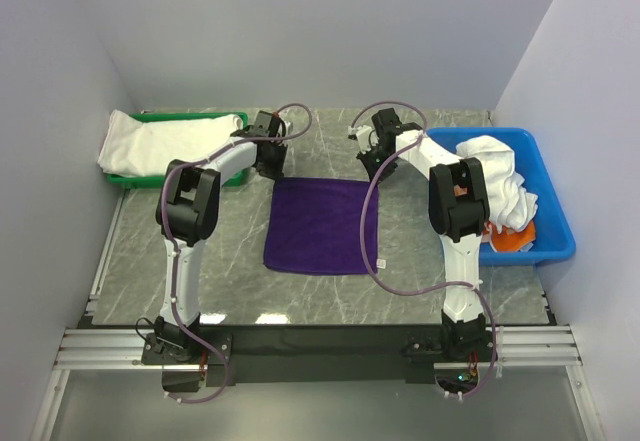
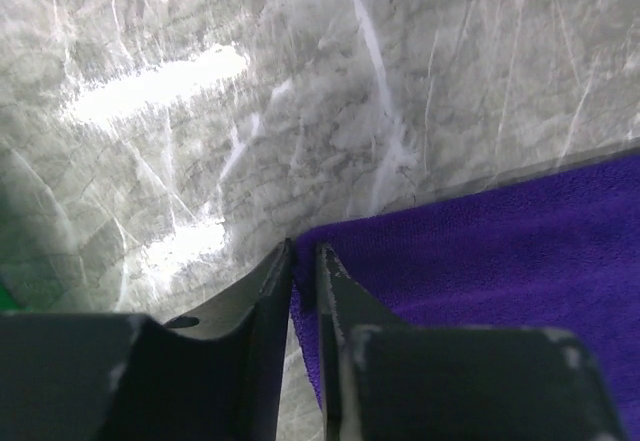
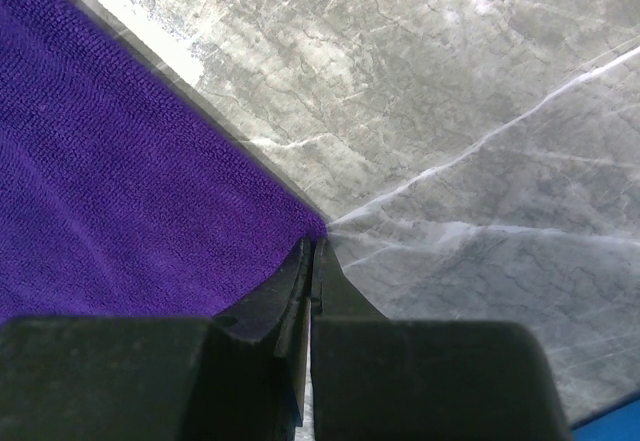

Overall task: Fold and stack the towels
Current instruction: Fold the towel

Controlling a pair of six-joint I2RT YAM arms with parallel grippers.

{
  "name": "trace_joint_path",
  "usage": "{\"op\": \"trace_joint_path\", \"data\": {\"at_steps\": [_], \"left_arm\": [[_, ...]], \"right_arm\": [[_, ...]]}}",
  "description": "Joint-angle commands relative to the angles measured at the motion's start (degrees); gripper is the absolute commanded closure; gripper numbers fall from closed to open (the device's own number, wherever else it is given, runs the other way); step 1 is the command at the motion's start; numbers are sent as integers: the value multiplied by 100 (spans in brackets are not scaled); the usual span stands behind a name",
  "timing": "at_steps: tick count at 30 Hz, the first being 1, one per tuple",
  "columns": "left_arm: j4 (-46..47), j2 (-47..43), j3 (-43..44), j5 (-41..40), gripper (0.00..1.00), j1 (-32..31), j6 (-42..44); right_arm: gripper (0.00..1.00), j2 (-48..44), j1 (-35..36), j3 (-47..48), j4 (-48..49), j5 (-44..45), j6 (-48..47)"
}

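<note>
Purple towel (image 1: 322, 225) lies spread flat on the marble surface (image 1: 420, 251), midway between the arms. At its far left corner the left pincer (image 2: 305, 251) has its jaws nearly together, with purple cloth showing in the slit; I cannot tell whether it grips. At the towel's far right corner the right pincer (image 3: 313, 243) is closed, tips at the very corner. Left of the purple towel a white towel (image 1: 150, 143) fills the green tray (image 1: 236, 118); right of it the blue bin (image 1: 555, 231) holds white towels (image 1: 495, 166) and an orange towel (image 1: 510, 241)
</note>
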Motion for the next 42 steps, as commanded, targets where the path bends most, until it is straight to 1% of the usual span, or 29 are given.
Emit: {"op": "trace_joint_path", "data": {"at_steps": [1,5,10,15,22,28,34,42], "left_arm": [[-107,472,-237,13,83,105,-34],[-72,437,-246,22,99,140,-25],[51,297,-246,57,99,167,10],[279,-36,-246,197,99,167,19],[920,-459,-430,242,99,175,-25],[1685,-933,-1098,286,99,175,-25],[2634,-1575,-2002,462,99,175,-166],[3644,-2357,-2838,584,99,175,-323]], "right_arm": [[100,-123,-2,-148,-177,212,-96],[100,-114,7,-104,-194,291,-96],[100,-202,-10,-51,-54,457,-43],[100,-403,-10,19,209,607,53],[100,-746,-2,-77,649,853,238],[100,-1159,-2,-498,1097,950,388],[100,-1449,51,-1035,1439,1187,511],[100,-2047,112,-1728,2081,1416,748]]}}
